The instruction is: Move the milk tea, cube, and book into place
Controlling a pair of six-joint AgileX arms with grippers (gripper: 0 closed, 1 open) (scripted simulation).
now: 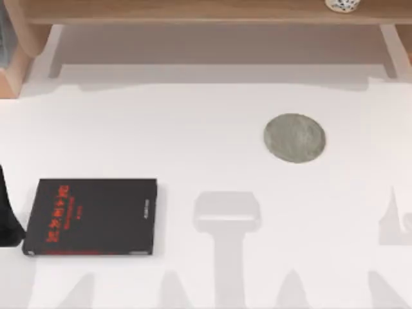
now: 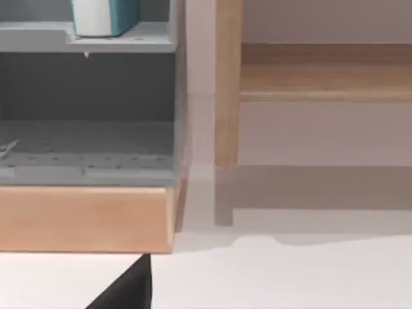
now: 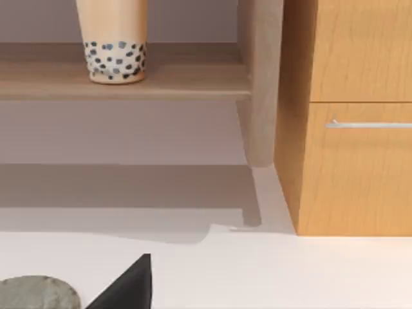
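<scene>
Top view first: the white surface [image 1: 193, 148] has a thin black book with red lettering [image 1: 93, 217] lying flat at the near left, long axis running left to right, and a round grey coaster [image 1: 295, 138] sitting right of centre, well apart from it. Up at the far right, on the wooden shelf [image 1: 193, 9], the dotted base of the milk tea [image 1: 341, 5] just peeks in, so it's beyond the coaster and toward the right. That makes the right arm the nearer one for it, I'd say. Left wrist view: looking at a grey cubby with a white-and-teal item [image 2: 106, 16] up on its ledge, plus a dark wedge [image 2: 125, 286] of the left arm's own hardware; can't tell how the jaws stand. Right wrist view: the milk tea is upright on the shelf, dark pearls at the base, with the coaster's edge close in front and wooden drawers [image 3: 351, 116] off to one side. Can't tell the right jaws' state either.
</scene>
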